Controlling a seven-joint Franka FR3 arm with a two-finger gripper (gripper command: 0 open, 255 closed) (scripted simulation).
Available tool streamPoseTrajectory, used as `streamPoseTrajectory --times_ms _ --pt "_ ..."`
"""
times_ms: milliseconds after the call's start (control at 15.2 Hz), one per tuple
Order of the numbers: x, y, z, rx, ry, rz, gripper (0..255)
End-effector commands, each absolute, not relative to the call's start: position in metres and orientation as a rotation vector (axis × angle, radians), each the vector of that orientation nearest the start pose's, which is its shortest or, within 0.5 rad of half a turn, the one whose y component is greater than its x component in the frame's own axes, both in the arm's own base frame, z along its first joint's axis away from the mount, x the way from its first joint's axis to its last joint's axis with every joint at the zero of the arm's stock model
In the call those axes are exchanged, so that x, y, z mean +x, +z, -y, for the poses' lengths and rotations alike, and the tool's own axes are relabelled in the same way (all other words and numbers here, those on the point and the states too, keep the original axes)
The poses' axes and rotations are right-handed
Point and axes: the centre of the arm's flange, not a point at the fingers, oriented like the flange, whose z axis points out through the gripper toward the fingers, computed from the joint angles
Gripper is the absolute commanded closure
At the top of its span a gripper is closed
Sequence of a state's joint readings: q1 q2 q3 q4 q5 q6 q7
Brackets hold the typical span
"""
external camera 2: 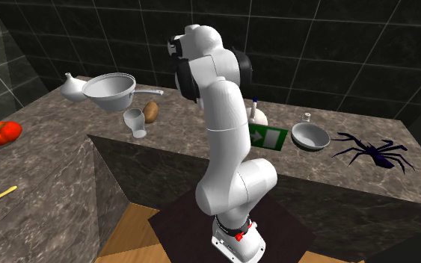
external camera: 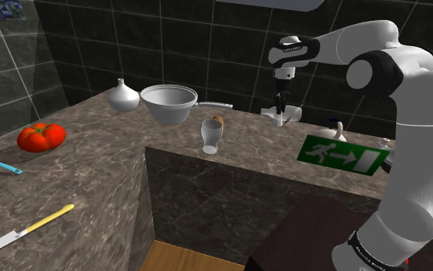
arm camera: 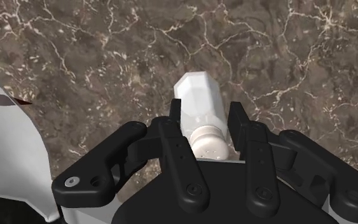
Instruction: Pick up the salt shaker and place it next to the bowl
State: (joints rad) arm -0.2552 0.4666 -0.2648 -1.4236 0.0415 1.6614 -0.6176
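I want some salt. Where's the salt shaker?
In the wrist view, the white faceted salt shaker is clasped between the black gripper's fingers, over the brown marbled counter.

Red tomato [external camera: 41, 137] and yellow-handled knife [external camera: 22, 231] are seen well apart on the counter's [external camera: 91, 177] side wing, knife farther from the back wall. White vase [external camera: 123, 96] is set near the back corner. Glass [external camera: 211, 136] and green exit sign [external camera: 343, 154] are placed along the inner front edge.

Kitchen: brown veined stone counter [external camera: 91, 165] against a dark tiled wall [external camera: 130, 46]; tomato [external camera: 41, 137], yellow-handled knife [external camera: 22, 231] and drinking glass [external camera: 211, 136] on it.
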Motion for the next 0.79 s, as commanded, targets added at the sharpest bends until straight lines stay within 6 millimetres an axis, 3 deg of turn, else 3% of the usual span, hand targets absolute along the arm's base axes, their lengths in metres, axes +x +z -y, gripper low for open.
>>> streamPoseTrajectory --times_ms 0,726 --pt "0.594 0.430 0.302 -3.071 0.344 0.159 255" --pt "0.594 0.488 0.302 -3.071 0.344 0.159 255"
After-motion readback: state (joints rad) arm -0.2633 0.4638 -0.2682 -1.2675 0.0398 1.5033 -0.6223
